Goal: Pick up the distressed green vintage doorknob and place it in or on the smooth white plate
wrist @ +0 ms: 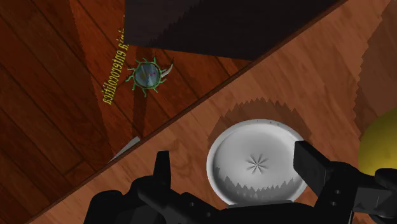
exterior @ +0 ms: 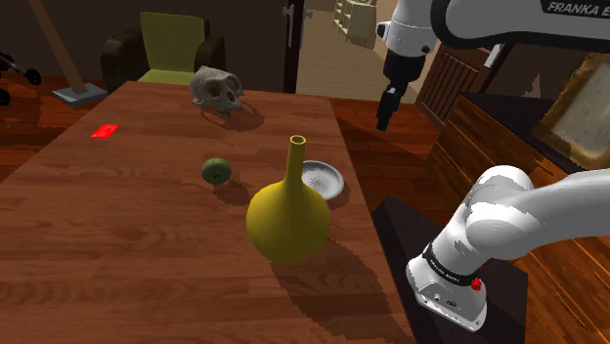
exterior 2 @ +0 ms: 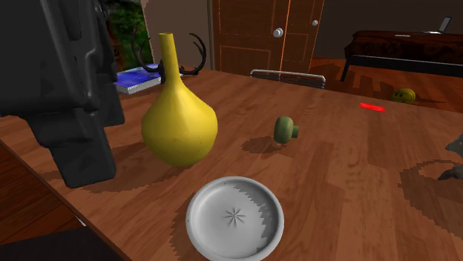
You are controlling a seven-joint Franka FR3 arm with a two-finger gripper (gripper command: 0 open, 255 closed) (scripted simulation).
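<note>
Framing plate point(wrist: 254, 153) between spread empty fingers point(wrist: 316, 164); vase point(exterior: 286, 223) neck overlapping plate rim; doorknob point(exterior: 216, 172) unobstructed.

White glossy arm links point(exterior: 518, 210), dark joint bands point(exterior: 445, 266), FRANKA lettering point(exterior: 577, 8) up top, red dot point(exterior: 476, 284) near base. All-black two-finger pincer point(wrist: 236, 163). Black box stand point(exterior: 401, 230).

A yellow long-necked vase point(exterior: 287, 220) stands upright on the wooden table point(exterior: 98, 254). A grey skull point(exterior: 216, 90) and a flat red marker point(exterior: 105, 131) lie farther back.

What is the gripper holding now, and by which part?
Nothing. The gripper is open above the plate; the doorknob lies free on the table.
</note>
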